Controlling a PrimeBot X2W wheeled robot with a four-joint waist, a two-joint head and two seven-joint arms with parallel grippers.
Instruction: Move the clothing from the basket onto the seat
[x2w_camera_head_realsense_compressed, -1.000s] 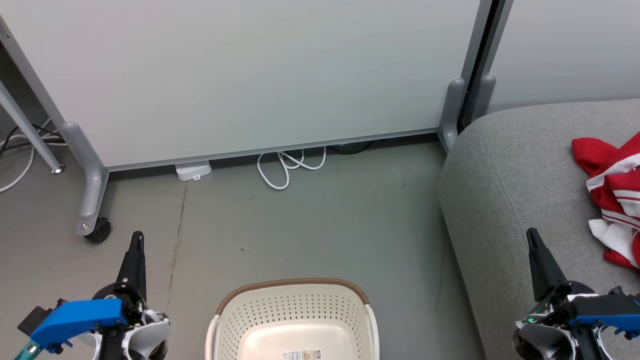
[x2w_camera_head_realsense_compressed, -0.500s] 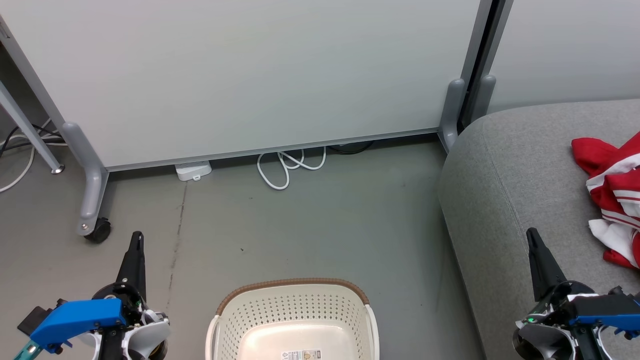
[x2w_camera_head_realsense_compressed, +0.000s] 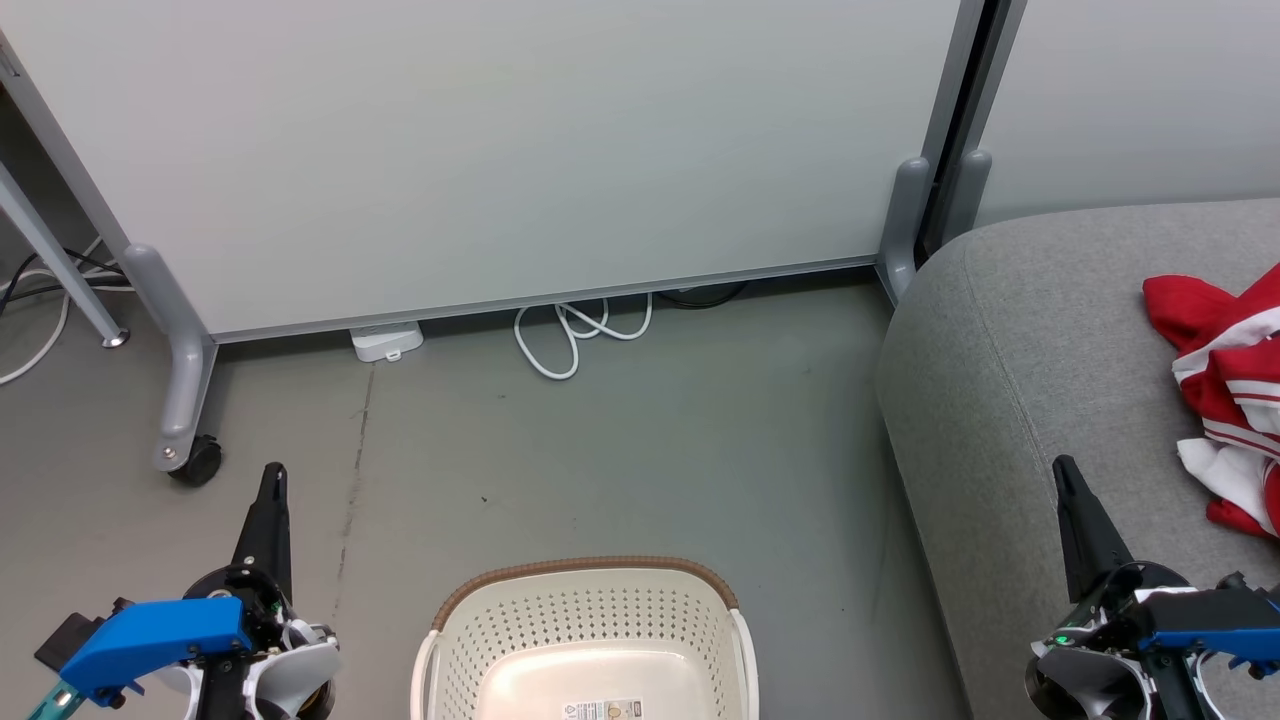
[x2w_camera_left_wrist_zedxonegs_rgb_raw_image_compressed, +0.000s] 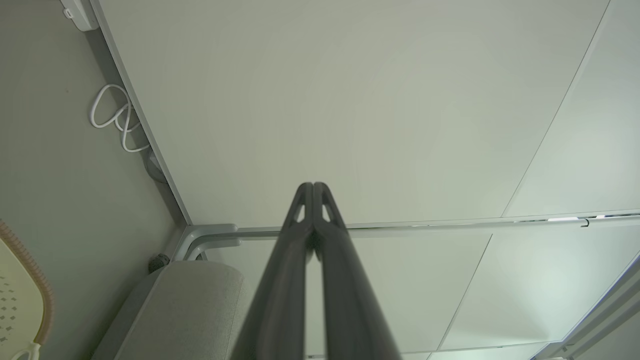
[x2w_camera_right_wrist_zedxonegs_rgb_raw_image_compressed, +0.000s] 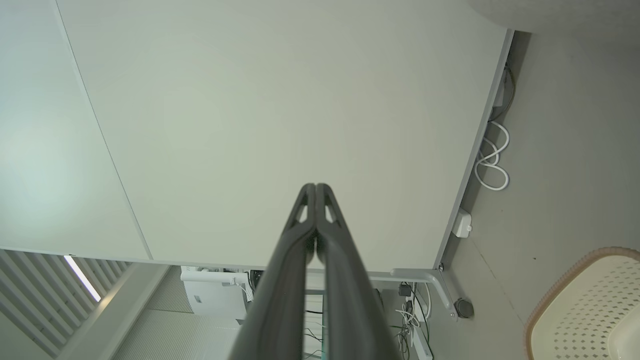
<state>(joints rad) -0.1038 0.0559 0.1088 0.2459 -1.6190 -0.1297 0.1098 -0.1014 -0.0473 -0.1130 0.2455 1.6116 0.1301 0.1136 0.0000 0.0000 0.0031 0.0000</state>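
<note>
Clothing (x2w_camera_head_realsense_compressed: 1205, 310) lies on seat (x2w_camera_head_realsense_compressed: 1000, 340), ahead-right of rt tool (x2w_camera_head_realsense_compressed: 1062, 466) (pressed together, lt tool (x2w_camera_head_realsense_compressed: 272, 471) too).

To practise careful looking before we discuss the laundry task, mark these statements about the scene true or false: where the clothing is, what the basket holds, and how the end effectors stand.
1. The basket stands on the floor, with no clothing in its visible part. True.
2. The red clothing lies on the floor. False: it lies on the grey seat.
3. The left end effector and the right end effector are both shut. True.
4. The right end effector grips the clothing. False: it holds nothing and stands apart from the clothing.
5. A white cable lies looped at the foot of the white panel. True.
</note>
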